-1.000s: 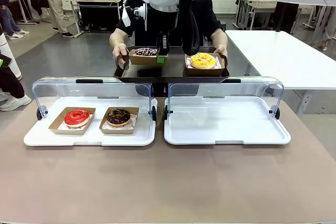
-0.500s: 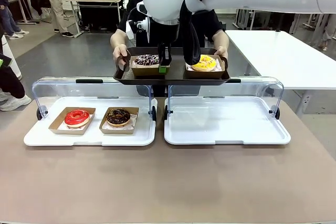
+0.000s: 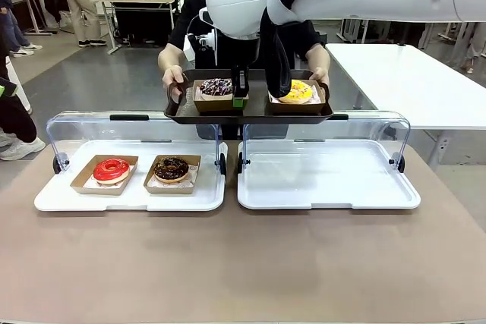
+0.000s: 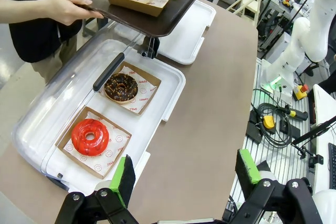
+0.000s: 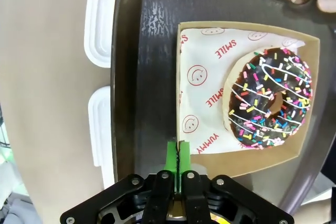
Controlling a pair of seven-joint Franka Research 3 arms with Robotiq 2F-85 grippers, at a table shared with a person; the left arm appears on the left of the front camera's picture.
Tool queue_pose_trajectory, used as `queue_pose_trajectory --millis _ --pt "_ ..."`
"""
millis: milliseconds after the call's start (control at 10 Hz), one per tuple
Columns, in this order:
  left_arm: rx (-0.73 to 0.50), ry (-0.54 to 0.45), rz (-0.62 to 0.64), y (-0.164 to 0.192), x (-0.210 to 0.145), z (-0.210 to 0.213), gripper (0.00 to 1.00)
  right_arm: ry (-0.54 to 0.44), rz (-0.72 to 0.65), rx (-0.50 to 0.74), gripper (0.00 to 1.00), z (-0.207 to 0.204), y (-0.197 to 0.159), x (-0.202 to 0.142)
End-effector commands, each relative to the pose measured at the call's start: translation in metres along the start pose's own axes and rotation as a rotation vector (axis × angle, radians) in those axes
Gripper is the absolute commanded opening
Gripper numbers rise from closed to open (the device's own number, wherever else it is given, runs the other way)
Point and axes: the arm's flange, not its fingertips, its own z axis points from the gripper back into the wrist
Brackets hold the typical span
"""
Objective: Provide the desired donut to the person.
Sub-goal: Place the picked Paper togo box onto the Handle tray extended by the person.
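The sprinkled donut (image 5: pixel 270 98), chocolate-glazed with white drizzle and coloured sprinkles, lies on smiley-printed paper in a brown cardboard tray (image 5: pixel 296 145) at the right of the right wrist view, resting on the dark serving tray (image 3: pixel 250 111) the person (image 3: pixel 300 32) holds at upper centre of the front view. The right gripper (image 5: pixel 178 158) is pinched on that cardboard tray's edge. The left gripper (image 4: pixel 184 174) is spread wide, holding nothing.

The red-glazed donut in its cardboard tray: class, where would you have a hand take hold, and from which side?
Grip the cardboard tray, not the red-glazed donut itself: pinch one of its thin upright walls from above. The glaze is soft and rounded, while the wall gives a flat edge that fingers could likely close on. Come from the robot's side of the white serving tray, since its clear lid stands open along the far side.
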Motion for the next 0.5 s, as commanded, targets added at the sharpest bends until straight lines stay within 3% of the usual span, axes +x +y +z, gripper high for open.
queue_pose_trajectory --millis 0,100,200,300,400 --pt "-0.004 -0.016 0.014 -0.0014 0.0024 0.0012 1.0 0.013 -0.024 -0.023 0.6 -0.0028 0.0011 0.0003" --pt "-0.004 -0.016 0.014 -0.0014 0.0024 0.0012 1.0 0.005 -0.028 -0.025 0.8 -0.0007 -0.0001 0.0002" --pt "-0.004 -0.016 0.014 -0.0014 0.0024 0.0012 1.0 0.005 -0.029 -0.029 0.63 0.0014 -0.0003 0.0003" --pt "-0.004 -0.016 0.014 -0.0014 0.0024 0.0012 1.0 0.003 -0.027 -0.03 1.0 0.0033 0.0008 0.0003" --pt "-0.004 -0.016 0.014 -0.0014 0.0024 0.0012 1.0 0.001 -0.028 -0.031 1.0 0.0046 0.0017 0.0002"
